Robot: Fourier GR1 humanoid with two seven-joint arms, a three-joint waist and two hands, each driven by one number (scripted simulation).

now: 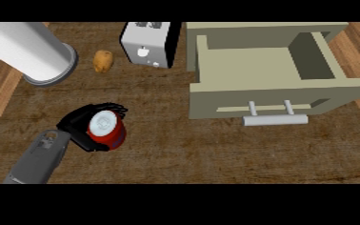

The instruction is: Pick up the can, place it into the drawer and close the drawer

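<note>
A red can (109,129) with a white top stands on the wooden counter at the lower left. My left hand (79,124) is curled round it, fingers wrapping its far side and thumb below. To the right stands the beige drawer (211,66), pulled open, its inside bare, with a pale bar handle (275,119) on its front. The can is well to the left of the drawer front. My right hand does not show.
A white toaster (147,45) stands behind the can, left of the drawer. A potato (103,60) lies beside it. A large white cylinder on a grey base (35,57) fills the far left corner.
</note>
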